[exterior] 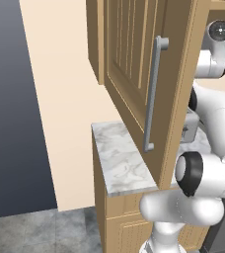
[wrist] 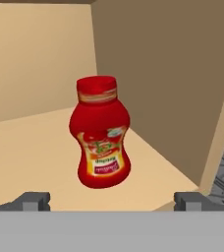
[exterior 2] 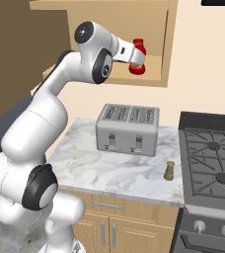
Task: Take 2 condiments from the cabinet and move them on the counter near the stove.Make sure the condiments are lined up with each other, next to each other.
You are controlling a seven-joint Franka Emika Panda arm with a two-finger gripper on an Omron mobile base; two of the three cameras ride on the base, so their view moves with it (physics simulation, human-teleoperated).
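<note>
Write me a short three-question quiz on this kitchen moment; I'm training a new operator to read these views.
1. True or false: the red bottle stands upright on the cabinet shelf.
2. The wooden shaker stands on the counter between: A) toaster and stove; B) toaster and wall; C) two toasters.
3. Fill in: the gripper jaws are ____, either side of the bottle.

Key: 1 true; 2 A; 3 open.
</note>
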